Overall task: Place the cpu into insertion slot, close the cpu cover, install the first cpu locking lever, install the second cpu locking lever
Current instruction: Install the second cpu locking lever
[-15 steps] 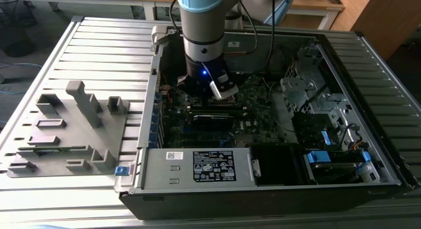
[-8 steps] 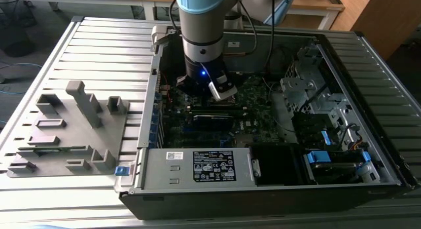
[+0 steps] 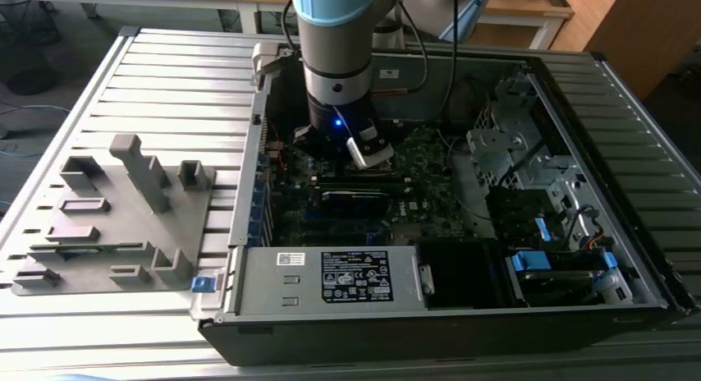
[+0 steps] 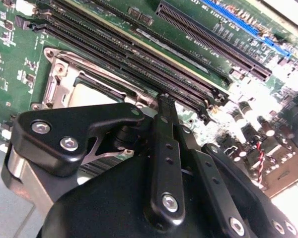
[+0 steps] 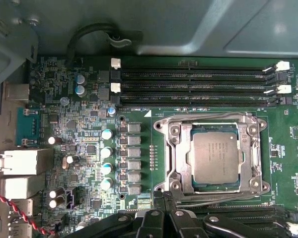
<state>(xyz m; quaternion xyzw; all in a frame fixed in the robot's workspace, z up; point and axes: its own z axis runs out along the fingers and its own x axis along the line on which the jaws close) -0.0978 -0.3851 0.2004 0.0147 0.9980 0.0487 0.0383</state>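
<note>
Silver-grey metal is showing in the socket: your cpu (image 5: 216, 157) is lying flat in the slot, with the cpu cover (image 5: 213, 119) framing it in the first wrist view. Your gripper (image 4: 164, 99) is hanging just beside that socket's edge, above the motherboard (image 5: 84, 144), and in the second wrist view its fingers (image 4: 165, 148) are sitting narrow, tips together, gripping nothing. The black linkage is hiding most of the socket there. In the exterior view the arm (image 3: 334, 61) is blocking the socket inside the computer case (image 3: 438, 315).
</note>
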